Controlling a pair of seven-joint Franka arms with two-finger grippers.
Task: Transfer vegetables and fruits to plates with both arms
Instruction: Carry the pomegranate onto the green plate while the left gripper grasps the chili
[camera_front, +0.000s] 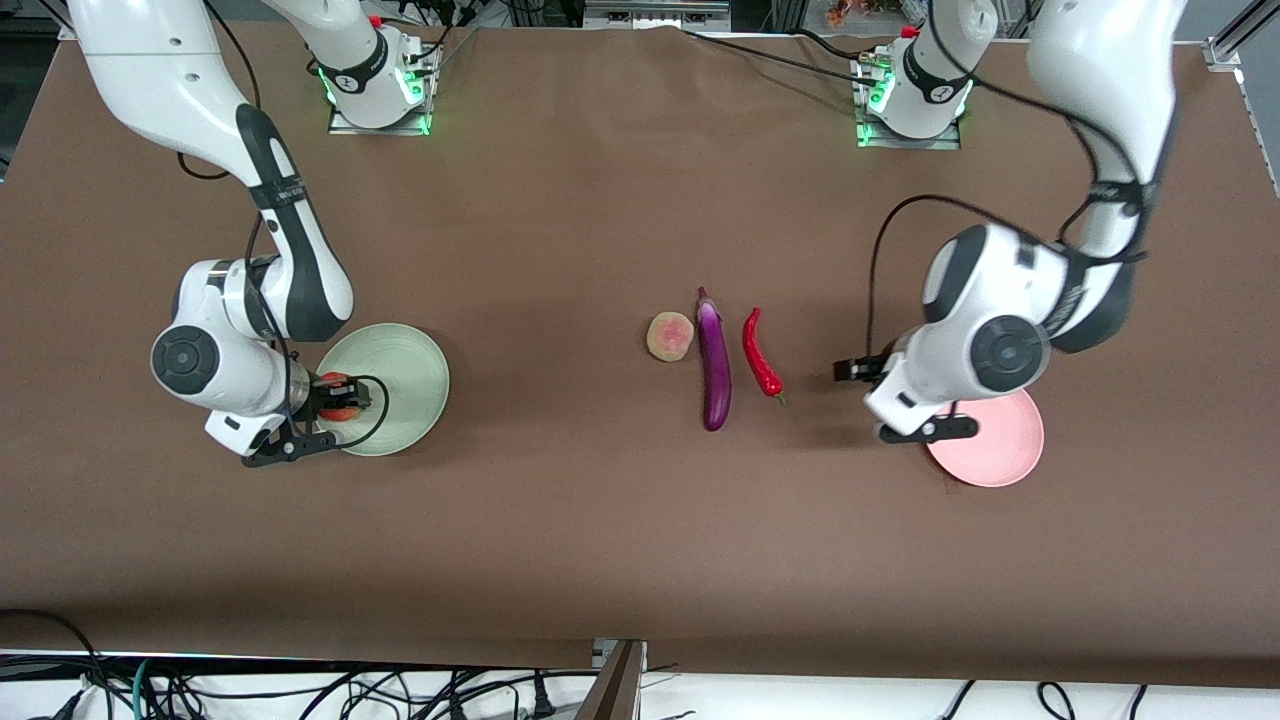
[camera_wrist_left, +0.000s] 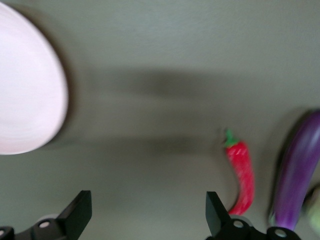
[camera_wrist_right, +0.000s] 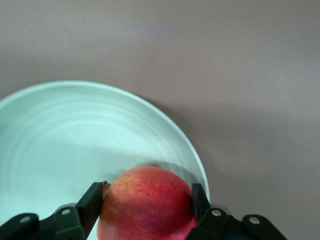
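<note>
A brown table (camera_front: 560, 200) carries everything. Over its right-arm end hangs the right arm (camera_front: 270, 230), and its gripper (camera_front: 340, 397) is closed on the apple (camera_front: 338, 396) above the green plate (camera_front: 395, 385); in the right wrist view the fingers (camera_wrist_right: 92, 205) press both sides of the apple (camera_wrist_right: 147, 205), over the rim of the green plate (camera_wrist_right: 75, 140). The left arm (camera_front: 1010, 310) hangs over its own end of the table, its gripper (camera_wrist_left: 145, 212) spread wide and holding nothing, over bare table just beside the pink plate (camera_front: 995, 450), which the arm partly hides. That plate (camera_wrist_left: 25, 90) carries nothing that shows.

Between the two plates, three items lie in a row on the table. The eggplant (camera_front: 713, 365) lies in the middle, lengthwise toward the front camera. The chili (camera_front: 760, 355) lies just beside it toward the left arm's end, apart from it, green stem nearest the camera. The peach (camera_front: 670, 336) sits just beside the eggplant toward the right arm's end. The chili (camera_wrist_left: 241, 175) and eggplant (camera_wrist_left: 297, 170) also show in the left wrist view.
</note>
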